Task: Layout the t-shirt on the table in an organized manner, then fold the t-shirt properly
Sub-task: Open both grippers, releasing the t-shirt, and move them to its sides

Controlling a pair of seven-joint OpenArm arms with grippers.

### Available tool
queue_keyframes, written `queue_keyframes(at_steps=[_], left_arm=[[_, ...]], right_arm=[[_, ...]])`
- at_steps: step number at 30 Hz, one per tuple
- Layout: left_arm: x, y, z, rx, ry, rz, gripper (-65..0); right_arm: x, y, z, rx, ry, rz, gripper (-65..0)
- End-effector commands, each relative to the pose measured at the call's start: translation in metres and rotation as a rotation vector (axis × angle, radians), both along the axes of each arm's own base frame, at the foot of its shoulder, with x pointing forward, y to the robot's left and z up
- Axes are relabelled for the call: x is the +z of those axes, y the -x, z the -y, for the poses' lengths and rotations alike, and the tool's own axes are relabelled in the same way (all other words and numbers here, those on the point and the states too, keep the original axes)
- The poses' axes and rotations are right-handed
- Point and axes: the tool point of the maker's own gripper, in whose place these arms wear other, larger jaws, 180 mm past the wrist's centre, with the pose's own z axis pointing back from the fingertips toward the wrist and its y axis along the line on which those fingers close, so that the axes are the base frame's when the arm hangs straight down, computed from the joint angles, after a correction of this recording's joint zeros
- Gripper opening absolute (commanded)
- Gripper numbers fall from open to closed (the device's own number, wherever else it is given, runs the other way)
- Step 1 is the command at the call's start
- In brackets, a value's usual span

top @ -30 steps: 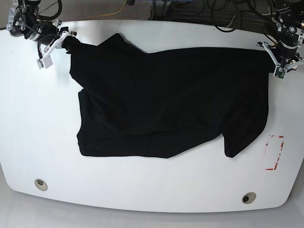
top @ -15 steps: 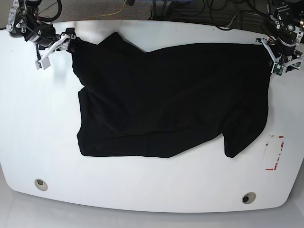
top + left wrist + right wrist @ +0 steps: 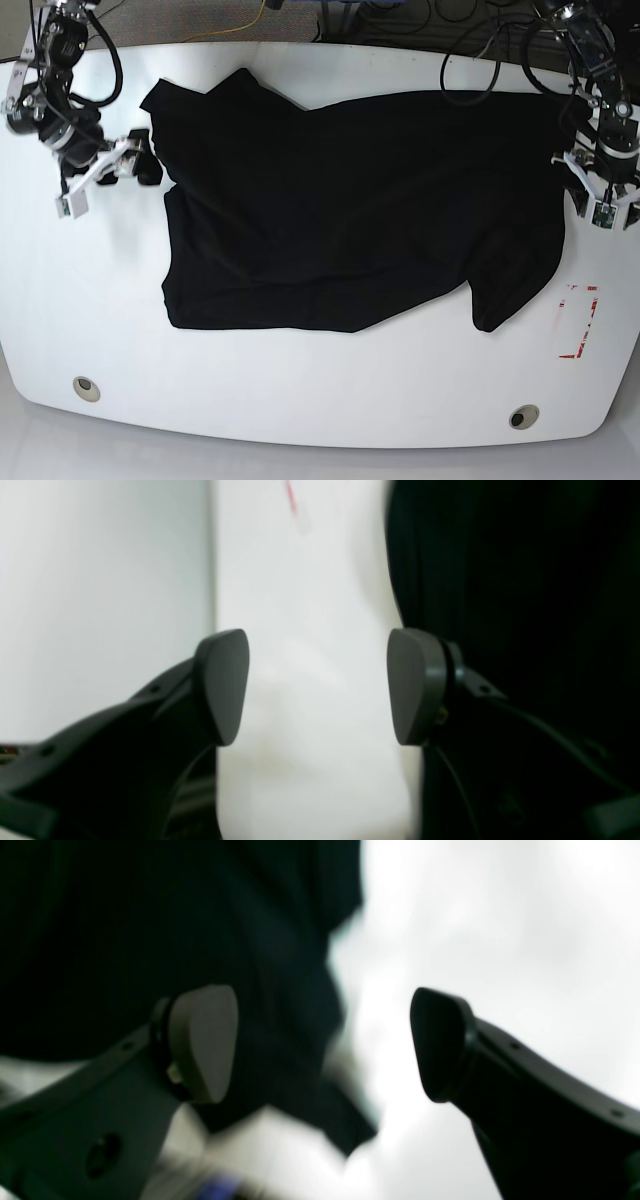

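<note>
The black t-shirt [image 3: 350, 210] lies spread across the white table [image 3: 320, 400], with a sleeve drooping at the front right. Just off the shirt's left edge, my right gripper [image 3: 105, 172] is open. In the right wrist view its fingertips [image 3: 202, 1040] stand wide apart over a corner of the t-shirt [image 3: 175, 930], gripping nothing. At the shirt's right edge my left gripper [image 3: 602, 200] is open too. The left wrist view shows its pads [image 3: 415, 685] wide apart with bare table [image 3: 310, 630] between them, and the t-shirt [image 3: 525, 605] beside the right one.
A red rectangular outline [image 3: 578, 320] marks the table at the front right. Two round holes [image 3: 87, 388] [image 3: 523, 416] sit near the front edge. Cables lie beyond the back edge [image 3: 400, 20].
Both grippers opened and let go of the shirt's far corners, then drew toward the front along its sides. The far left corner now lies flat on the table.
</note>
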Motion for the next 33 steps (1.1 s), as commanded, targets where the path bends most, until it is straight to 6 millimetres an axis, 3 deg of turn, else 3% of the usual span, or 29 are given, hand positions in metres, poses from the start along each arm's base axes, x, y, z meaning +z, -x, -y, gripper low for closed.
queue_keyframes(at_steps=[1,4,9,15,25,33], left_arm=[[0.027,-0.023,0.007,-0.017,0.000,0.101,-24.3],[0.043,-0.042,0.017,-0.031,0.023,0.168,-24.3],[0.070,-0.067,0.030,-0.065,0.031,0.253,-24.3],[0.083,-0.093,0.066,-0.155,0.058,0.296,-24.5],[0.092,-0.109,0.094,-0.165,0.091,0.361,-24.5],[0.089,-0.111,0.100,-0.181,0.096,0.351,-24.5]], right_arm=[[0.031,-0.030,0.010,-0.008,0.058,0.117,-13.0],[0.048,-0.060,0.019,-0.036,0.090,0.187,-13.0],[0.054,-0.105,0.025,-0.016,0.116,0.243,-13.0],[0.042,-0.153,0.024,0.036,0.181,0.274,-13.0],[0.018,-0.213,0.017,0.057,0.172,0.312,-13.0],[-0.005,-0.247,0.009,0.042,0.105,0.311,-13.0]])
